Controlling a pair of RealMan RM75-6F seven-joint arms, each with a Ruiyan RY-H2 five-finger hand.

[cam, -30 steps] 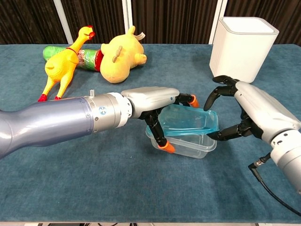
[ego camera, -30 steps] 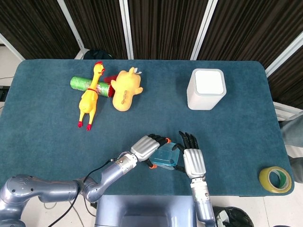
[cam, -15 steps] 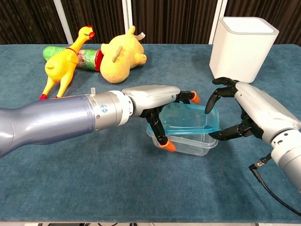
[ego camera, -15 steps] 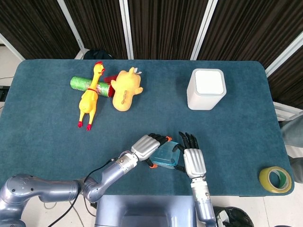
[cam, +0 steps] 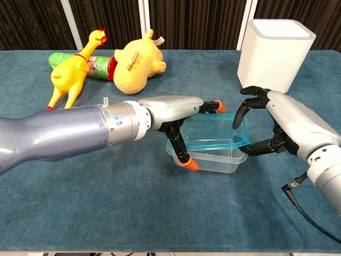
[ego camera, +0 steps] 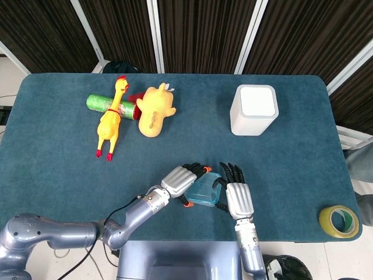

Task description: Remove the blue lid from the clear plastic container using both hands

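Teal-covered table [ego camera: 52, 157] fills most of the frame. Upper left: rubber chicken [ego camera: 111, 119], green tube [ego camera: 105, 104], yellow plush [ego camera: 154, 109]. Upper right: white box [ego camera: 253, 109]. Bottom center: clear plastic container [cam: 213, 160]. Bottom right corner: tape roll [ego camera: 338, 221].

No text can be read; the green bottle [cam: 96, 63] may bear a label, too blurred.

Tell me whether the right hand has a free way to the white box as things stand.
Probably yes. The right hand sits at the blue lid on the clear container, and the white box stands just beyond it with only bare table between. It would first have to leave the lid.
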